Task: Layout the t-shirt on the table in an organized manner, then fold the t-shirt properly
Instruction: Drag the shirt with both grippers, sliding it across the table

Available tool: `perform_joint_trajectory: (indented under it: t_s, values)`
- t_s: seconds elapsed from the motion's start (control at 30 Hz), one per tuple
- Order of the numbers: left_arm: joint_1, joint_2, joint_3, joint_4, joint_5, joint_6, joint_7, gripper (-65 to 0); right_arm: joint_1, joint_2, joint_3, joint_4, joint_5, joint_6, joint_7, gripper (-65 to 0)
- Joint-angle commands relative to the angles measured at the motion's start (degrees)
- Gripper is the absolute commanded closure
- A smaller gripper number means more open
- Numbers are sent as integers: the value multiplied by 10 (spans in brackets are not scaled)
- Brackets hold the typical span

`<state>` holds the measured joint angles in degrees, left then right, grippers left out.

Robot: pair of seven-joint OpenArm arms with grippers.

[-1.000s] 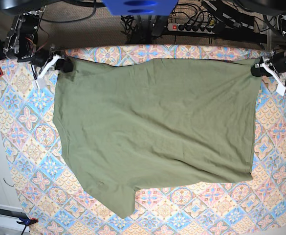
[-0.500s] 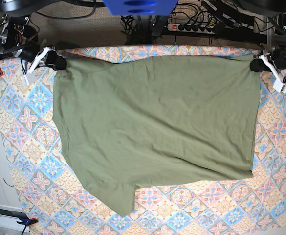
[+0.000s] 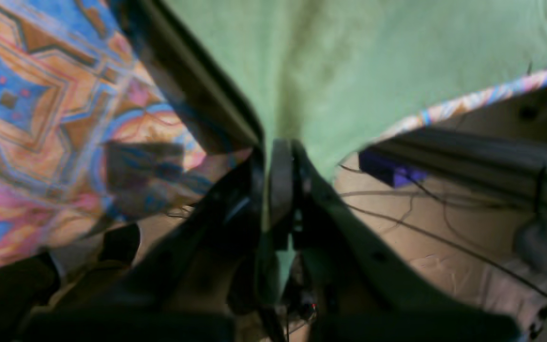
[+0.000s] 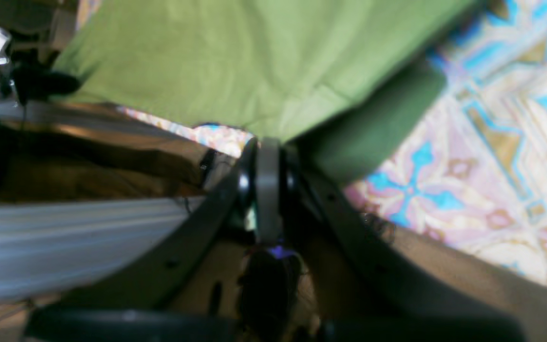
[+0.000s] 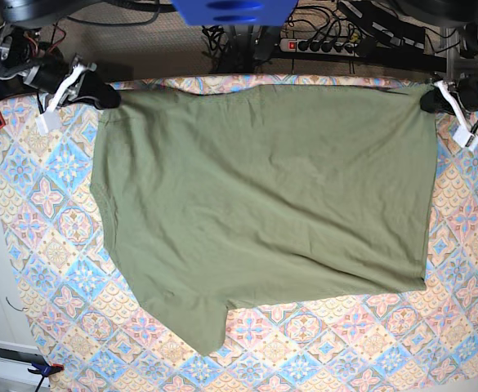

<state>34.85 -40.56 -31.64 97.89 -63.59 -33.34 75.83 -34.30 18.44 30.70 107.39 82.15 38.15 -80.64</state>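
The t-shirt (image 5: 263, 212) lay spread over the counter (image 5: 51, 229), its top edge stretched along the counter's far edge between the two arms. The left gripper (image 5: 428, 100), on the right side of the base view, was clamped on the shirt's far right corner; in the left wrist view its fingers (image 3: 280, 183) were pressed together with green cloth (image 3: 349, 71) fanning out from between them. The right gripper (image 5: 108, 99), on the left side of the base view, was likewise pinched shut on the far left corner, and the right wrist view showed its fingers (image 4: 268, 185) closed on the shirt (image 4: 235, 61) just beside the counter's edge (image 4: 216, 134). One sleeve (image 5: 196, 322) pointed toward the near side. The fabric showed shallow wrinkles across its middle.
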Motion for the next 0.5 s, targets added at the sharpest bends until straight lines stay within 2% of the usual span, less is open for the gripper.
perform_joint_trajectory:
  t_s: [0.0, 0.2, 0.37, 0.47]
  values:
    - [8, -12, -8, 11, -7, -3, -5, 0, -9, 9, 6, 14, 16, 15, 6, -11]
    - [47, -8, -69, 11, -6, -7, -5, 0, -43, 9, 6, 18, 21, 18, 6, -11]
    - [70, -8, -117, 11, -6, -53, -5, 0, -51, 11, 6, 19, 29, 18, 6, -11]
    - [66, 13, -160, 8, -6, -61, -5, 0, -50, 17, 6, 21, 29, 18, 6, -11]
